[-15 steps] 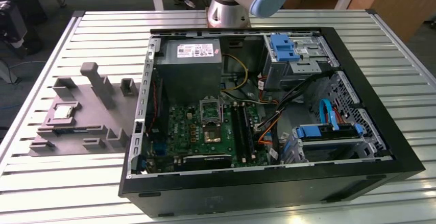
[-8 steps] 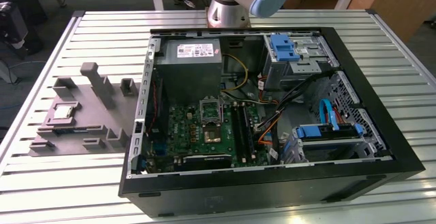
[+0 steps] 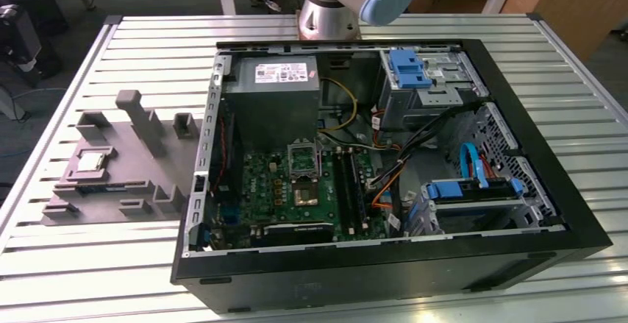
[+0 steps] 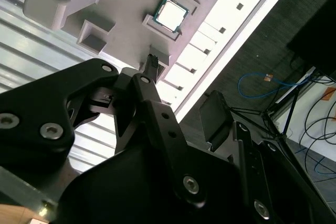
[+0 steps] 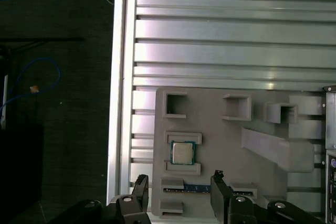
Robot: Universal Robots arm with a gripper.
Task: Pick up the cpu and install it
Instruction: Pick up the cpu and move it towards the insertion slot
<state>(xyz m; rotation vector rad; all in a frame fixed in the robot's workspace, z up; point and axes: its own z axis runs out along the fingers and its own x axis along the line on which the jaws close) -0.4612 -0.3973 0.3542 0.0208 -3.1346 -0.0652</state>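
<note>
Hovering empty, the gripper [image 5: 178,183] is hanging with jaws apart. The cpu [image 5: 182,152] is lying below, lined up between them.

Nothing readable here tbh. The white label [image 3: 287,73] on the grey power supply box [image 3: 279,113] has print, way too tiny. Same with the cpu [image 5: 182,152] top.

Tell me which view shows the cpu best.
The first wrist view: the cpu faces the camera squarely, unobstructed, in its grey tray. The second wrist view shows the cpu tilted; the exterior view shows it distant, toward the exterior view's left.
</note>
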